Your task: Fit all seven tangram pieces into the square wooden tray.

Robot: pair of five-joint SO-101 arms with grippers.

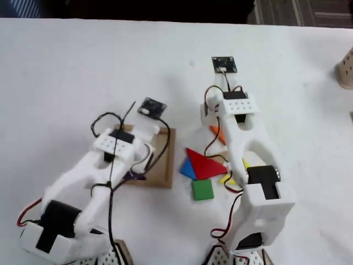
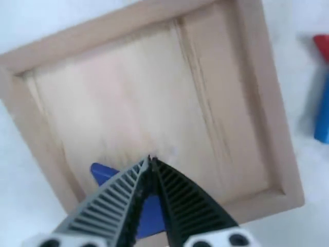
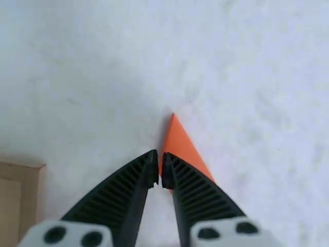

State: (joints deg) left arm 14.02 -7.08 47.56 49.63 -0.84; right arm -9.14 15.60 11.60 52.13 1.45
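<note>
wooden tray: square, pale wood with a raised rim, flat on the white table, under the left arm; the floor is mostly bare wood in the left wrist view
tray contents: one dark blue piece lying flat by the near rim, close to a corner; part of it is hidden by the fingers
left gripper: over the tray, jaws together, tips meeting above the dark blue piece; can't tell if it pinches the piece
loose pieces: all on the table just right of the tray, outside it
green square: nearest the arm bases, flat, just below the red one
yellow piece: beside the green square, mostly hidden by the right arm
blue triangle: touching the red triangle's left side, near the tray's right rim
red triangle: largest on show, flat
orange triangle: farthest of the group, flat, one sharp corner pointing away
right gripper: low over the table, jaws nearly together with a thin slit between them, tips at the orange triangle's edge; tray corner off to one side
</note>
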